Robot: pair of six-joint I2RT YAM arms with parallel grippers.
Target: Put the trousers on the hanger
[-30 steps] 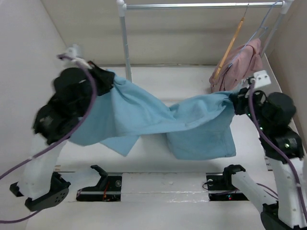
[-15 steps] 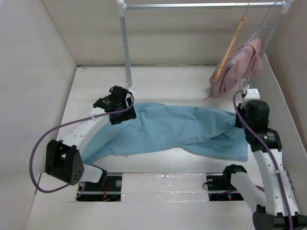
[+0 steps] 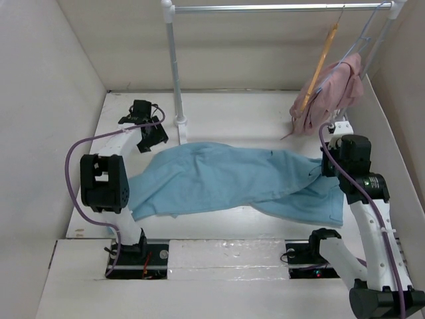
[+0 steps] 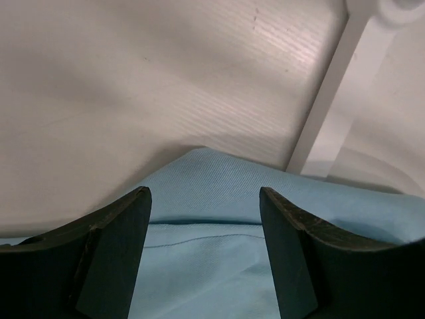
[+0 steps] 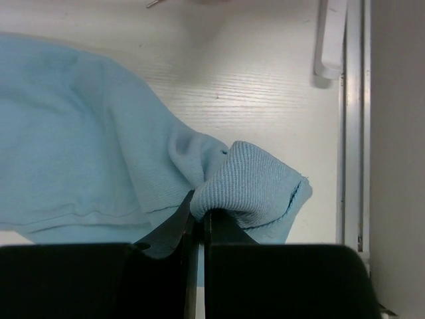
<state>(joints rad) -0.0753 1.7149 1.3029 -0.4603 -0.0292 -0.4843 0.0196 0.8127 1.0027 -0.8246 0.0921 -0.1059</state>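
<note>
- Pincer, right (image 5: 198,216): jaws closed tight on a bunched fold of the trousers (image 5: 73,133). The ribbed edge of the cloth bulges out just past the fingertips.
- From above, the right pincer (image 3: 327,166) sits low at the right-hand end of the trousers (image 3: 226,176), close to the right wall.
- Pincer, left (image 4: 204,196): jaws stand well apart with nothing between them. Blue cloth (image 4: 206,266) lies under and just beyond the fingertips; cannot tell whether they touch it.
- From above, the left pincer (image 3: 151,136) is at the far left edge of the cloth, beside the foot of the rack's upright post (image 3: 174,66).
- Trousers lie spread across the white counter (image 3: 232,113), running left to right between the two arms. They are rumpled, with one part folded over near the right end.
- Hanger (image 3: 319,66): hooked on the rail (image 3: 279,8) at the far right, hanging at a slant, well apart from the trousers and carrying none of the blue cloth.
- Pink garment (image 3: 335,90) hangs on the same rail, just beside the hanger and behind its lower end.
</note>
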